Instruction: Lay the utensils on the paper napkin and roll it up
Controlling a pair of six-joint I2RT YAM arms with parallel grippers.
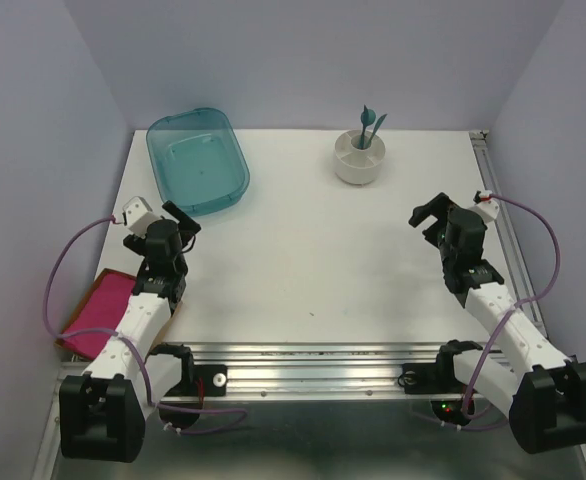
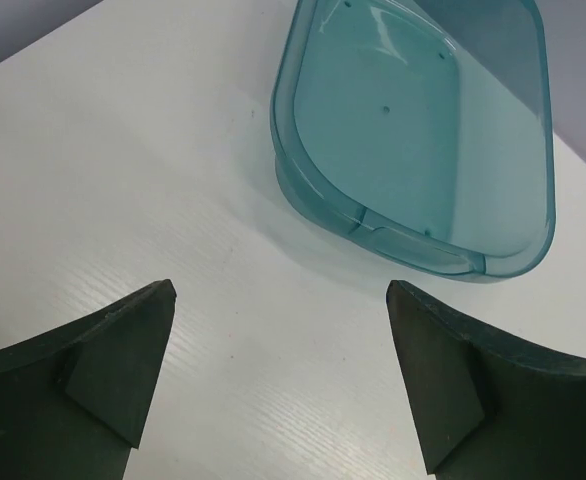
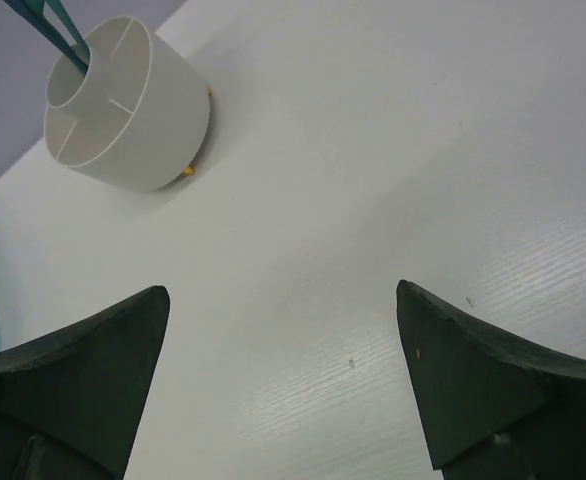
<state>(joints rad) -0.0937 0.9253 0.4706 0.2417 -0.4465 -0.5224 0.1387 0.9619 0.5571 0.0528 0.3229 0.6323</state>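
The white table [image 1: 313, 260] takes up most of the overhead view, walled on three sides by pale lilac panels. Its whole middle is bare between the two arms, and a metal rail [image 1: 508, 240] runs down the right edge.

At the back left lies a see-through teal tray [image 1: 198, 165], oblong with rounded corners. It reaches the rear edge of the table and lies at a slant.

A flat pile of pink napkins [image 1: 101, 305] lies at the left edge, just beside the left arm. The arm partly hides it, so I cannot tell how thick the pile is.

At the back, right of centre, a round white holder [image 1: 361, 165] stands upright, well apart from the tray. Thin inner walls split it into compartments.

The left gripper [image 2: 278, 290] hangs with its dark fingers [image 2: 113, 360] spread wide over bare table, with nothing between them. The tray's near rim lies just ahead of it. The right gripper [image 3: 283, 290] is spread equally wide and grips nothing, and the holder stands ahead to its left.

The utensils [image 1: 370, 122] stand in the holder. They are slim dark-teal pieces that lean out above its rim, their handles down in one compartment.
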